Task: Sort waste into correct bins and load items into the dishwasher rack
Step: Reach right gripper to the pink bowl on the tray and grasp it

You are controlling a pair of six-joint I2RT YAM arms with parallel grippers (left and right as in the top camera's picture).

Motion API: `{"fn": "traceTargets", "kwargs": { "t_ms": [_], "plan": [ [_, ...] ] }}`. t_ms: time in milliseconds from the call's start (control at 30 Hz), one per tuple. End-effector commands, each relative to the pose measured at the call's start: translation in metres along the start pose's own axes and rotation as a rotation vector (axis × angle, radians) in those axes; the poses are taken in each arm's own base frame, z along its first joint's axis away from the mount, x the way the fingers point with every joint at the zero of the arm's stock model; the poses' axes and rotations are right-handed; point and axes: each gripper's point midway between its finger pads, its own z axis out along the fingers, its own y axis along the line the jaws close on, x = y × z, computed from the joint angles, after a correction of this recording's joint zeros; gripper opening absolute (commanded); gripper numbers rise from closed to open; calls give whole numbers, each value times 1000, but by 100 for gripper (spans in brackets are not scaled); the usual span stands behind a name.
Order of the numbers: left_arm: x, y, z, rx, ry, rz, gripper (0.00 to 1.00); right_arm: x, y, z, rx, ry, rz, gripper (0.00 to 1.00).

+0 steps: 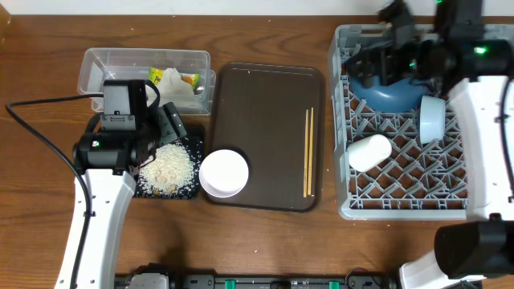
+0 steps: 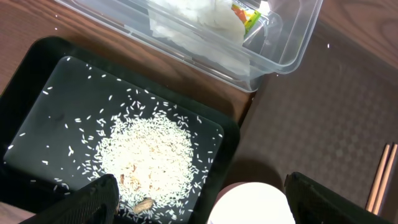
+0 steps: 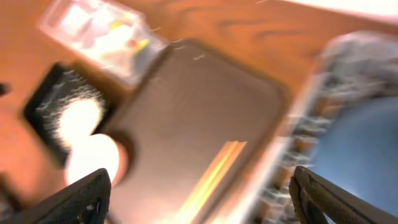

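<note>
The white rice (image 1: 170, 167) lies in the black tray (image 1: 189, 146). My left gripper (image 1: 165, 128) is open and empty above it, its fingers spanning the rice (image 2: 149, 155) and the white bowl (image 2: 252, 205). The clear tub (image 1: 144, 72) holds the white napkin (image 2: 193, 25) and the yellow wrapper (image 2: 245, 15). The white bowl (image 1: 224, 173) and the chopsticks (image 1: 308, 152) lie on the brown tray (image 1: 265, 120). The grey rack (image 1: 401, 193) holds the dark-blue bowl (image 1: 393, 95), the light-blue bowl (image 1: 432, 119) and the pale cup (image 1: 369, 152). My right gripper (image 1: 371, 63) is open and empty over the rack's far left; its view is blurred.
The brown tray (image 3: 205, 112) sits between the bins and the rack (image 3: 311, 124). A black cable (image 1: 40, 128) loops over the table at the left. The left arm's white link (image 1: 96, 217) runs toward the front edge. The right arm (image 1: 490, 120) crosses the rack's right side.
</note>
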Motion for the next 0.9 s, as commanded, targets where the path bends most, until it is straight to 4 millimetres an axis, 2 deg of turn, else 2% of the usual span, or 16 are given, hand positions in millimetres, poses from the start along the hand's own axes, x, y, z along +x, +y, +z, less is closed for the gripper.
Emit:
{"fn": "traceTargets", "kwargs": {
  "t_ms": [0,100,233,333,433,667,867],
  "plan": [
    [-4,1,-1,-4,-7,-9,88,31,38,46,-60,130,135,88],
    [-4,1,-1,-4,-7,-9,88,59,54,83,34,206,174,86],
    [-4,1,-1,-4,-7,-9,88,94,83,126,46,252,162,82],
    [-4,1,-1,-4,-7,-9,88,116,105,151,15,257,186,72],
    [-4,1,-1,-4,-7,-9,88,136,114,170,41,255,213,63],
    [-4,1,-1,-4,-7,-9,88,177,122,207,82,348,217,56],
    [-4,1,-1,-4,-7,-9,88,201,124,225,50,429,242,48]
  ]
}}
